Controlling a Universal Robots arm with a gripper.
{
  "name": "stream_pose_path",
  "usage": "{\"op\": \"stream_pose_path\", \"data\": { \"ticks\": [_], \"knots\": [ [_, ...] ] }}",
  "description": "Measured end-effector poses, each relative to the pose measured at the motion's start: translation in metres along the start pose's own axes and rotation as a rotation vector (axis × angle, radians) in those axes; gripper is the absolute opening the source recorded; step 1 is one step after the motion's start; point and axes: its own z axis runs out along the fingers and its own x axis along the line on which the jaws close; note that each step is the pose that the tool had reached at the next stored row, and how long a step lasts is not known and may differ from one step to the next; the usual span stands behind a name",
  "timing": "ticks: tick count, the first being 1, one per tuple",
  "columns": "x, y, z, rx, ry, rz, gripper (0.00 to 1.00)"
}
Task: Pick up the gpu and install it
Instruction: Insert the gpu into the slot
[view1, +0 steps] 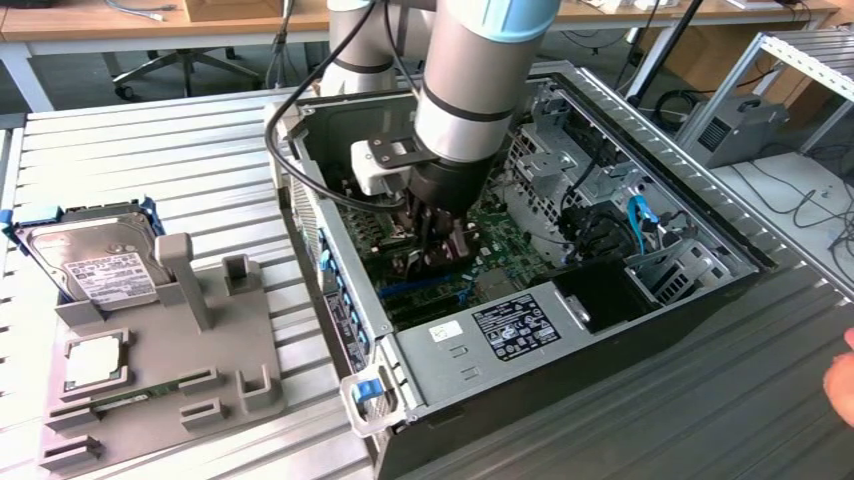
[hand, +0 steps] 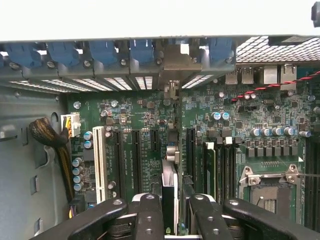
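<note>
Exterior view: the gripper (view1: 441, 235) is down inside the open computer case (view1: 694, 290) on the bench (view1: 160, 150), its jaws over the motherboard (view1: 514, 245).

Wrist view: the jaws are closed on the gpu (hand: 169, 192), held edge-on between them above an expansion slot (hand: 136, 160). Judgement: keep the card square, its bracket aligned with the rear opening. The card's lower edge is hidden, so seating cannot be judged.

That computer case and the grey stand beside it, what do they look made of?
The computer case looks like bare sheet metal: pale grey, thin folded edges, punched holes. The grey stand looks like matte moulded or printed plastic: uniform dull grey, chunky blocks, no shine. The gripper holds the gpu over the green motherboard.
</note>
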Motion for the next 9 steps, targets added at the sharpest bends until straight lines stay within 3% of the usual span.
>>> {"op": "stream_pose_path", "data": {
  "ticks": [9],
  "knots": [
    [0.0002,0.0,0.0053,-0.0002,-0.0007,-0.002,0.26]
  ]
}}
